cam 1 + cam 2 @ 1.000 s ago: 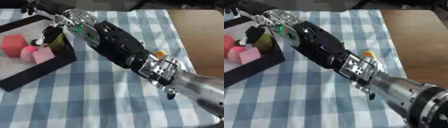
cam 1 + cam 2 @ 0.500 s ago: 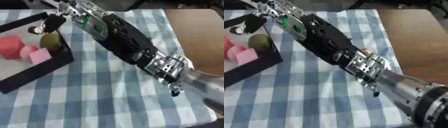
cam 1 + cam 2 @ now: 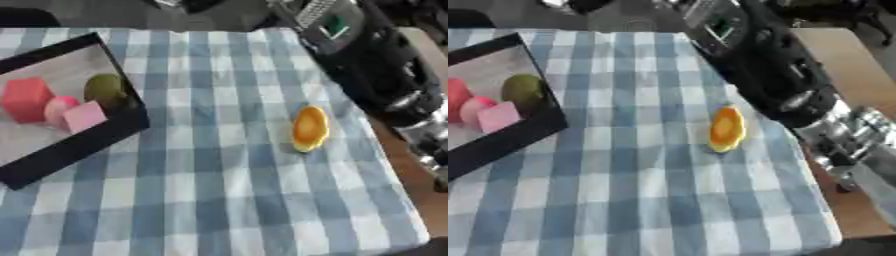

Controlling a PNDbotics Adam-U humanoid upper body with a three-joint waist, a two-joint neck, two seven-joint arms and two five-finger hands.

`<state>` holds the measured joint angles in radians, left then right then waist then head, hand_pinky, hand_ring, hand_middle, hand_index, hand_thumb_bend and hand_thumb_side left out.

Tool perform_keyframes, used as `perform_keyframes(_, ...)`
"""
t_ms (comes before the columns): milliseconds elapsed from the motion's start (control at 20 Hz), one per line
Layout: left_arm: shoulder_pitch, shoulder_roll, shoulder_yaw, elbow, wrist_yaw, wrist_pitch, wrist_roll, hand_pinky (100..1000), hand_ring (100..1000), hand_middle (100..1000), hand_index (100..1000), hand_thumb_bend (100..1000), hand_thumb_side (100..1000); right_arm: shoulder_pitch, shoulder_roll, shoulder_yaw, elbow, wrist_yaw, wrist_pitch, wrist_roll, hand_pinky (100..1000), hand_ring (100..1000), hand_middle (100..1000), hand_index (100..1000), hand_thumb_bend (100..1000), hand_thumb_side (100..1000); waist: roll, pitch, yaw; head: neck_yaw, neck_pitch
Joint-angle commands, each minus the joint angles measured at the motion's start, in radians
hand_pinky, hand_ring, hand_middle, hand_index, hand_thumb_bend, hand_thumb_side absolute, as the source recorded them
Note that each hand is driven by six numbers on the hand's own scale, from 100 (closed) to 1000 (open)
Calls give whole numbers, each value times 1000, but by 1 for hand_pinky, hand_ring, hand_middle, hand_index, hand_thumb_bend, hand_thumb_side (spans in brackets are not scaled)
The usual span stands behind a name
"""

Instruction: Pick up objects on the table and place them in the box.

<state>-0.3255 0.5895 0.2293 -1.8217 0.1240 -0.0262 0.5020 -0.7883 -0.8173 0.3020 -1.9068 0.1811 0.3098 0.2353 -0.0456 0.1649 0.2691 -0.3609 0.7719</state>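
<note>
While the right arm crosses the upper right of the left eye view as a thick black and silver limb, its hand lies beyond the top edge, so whether those fingers are spread or curled cannot be told. A blue and white checked cloth covers the table, and bare wood shows along the right edge. On the cloth, right of centre, lies an orange and yellow object, oval and flattish, close beside the arm but apart from it. At the left stands a black box with a pale floor, set askew. Inside it sit a red block, a pink rounded piece, a pink cube and an olive green round object. The green one lies nearest the box's right wall, and the two pink pieces touch each other just beside the red block.

Seen from the right eye view, the same arm runs from the top centre down to the right edge, with silver joint parts showing over the wood. The orange and yellow object lies on the cloth just left of the arm, well apart from the box. Neither hand shows in this view either.
</note>
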Motion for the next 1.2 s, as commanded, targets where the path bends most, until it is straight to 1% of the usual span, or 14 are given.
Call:
perform_keyframes(50,-5,43,10,-4,-5,0,-7,871,973,828,855,100,781,54,-129,-57,-85,-53,-6,-32,853,833,756,890,426,372,-8,-31,-12,23,-2)
perform_keyframes(150,-3,43,8,-2,-8,3,-11,871,974,829,855,100,781,113,-175,-77,-91,-68,-39,-55,853,833,756,890,429,375,-7,-31,-24,36,-2)
perform_keyframes(250,-2,43,5,-1,-11,4,-16,871,975,835,856,100,782,158,-203,-91,-93,-80,-74,-76,853,833,756,890,430,378,-6,-30,-33,47,-2)
perform_keyframes(350,0,41,3,0,-12,6,-21,870,975,837,856,100,783,229,-236,-114,-93,-92,-121,-105,854,833,756,889,431,379,-4,-31,-44,60,-2)
perform_keyframes(500,6,40,3,2,-11,7,-23,870,976,837,856,100,785,339,-262,-150,-93,-104,-181,-150,855,832,753,891,430,386,-1,-30,-56,79,-2)
perform_keyframes(600,10,38,5,4,-11,6,-21,870,977,838,856,100,786,424,-262,-175,-93,-100,-214,-174,856,834,754,891,433,390,1,-28,-65,91,-2)
perform_keyframes(800,16,38,5,7,-10,7,-21,870,977,838,855,100,786,584,-267,-221,-93,-51,-292,-208,859,837,758,891,447,388,7,-23,-80,105,-2)
perform_keyframes(1000,21,39,7,9,-9,7,-19,870,978,839,855,100,786,725,-276,-245,-93,30,-366,-220,863,841,764,892,458,391,15,-19,-93,117,-2)
perform_keyframes(1100,22,39,8,10,-9,8,-19,869,978,839,855,100,787,785,-269,-255,-93,65,-392,-226,864,843,765,894,464,380,18,-17,-100,120,-2)
perform_keyframes(1200,22,39,7,11,-9,8,-20,869,978,839,855,100,787,839,-254,-260,-93,93,-407,-230,865,845,769,897,475,360,21,-16,-106,122,-2)
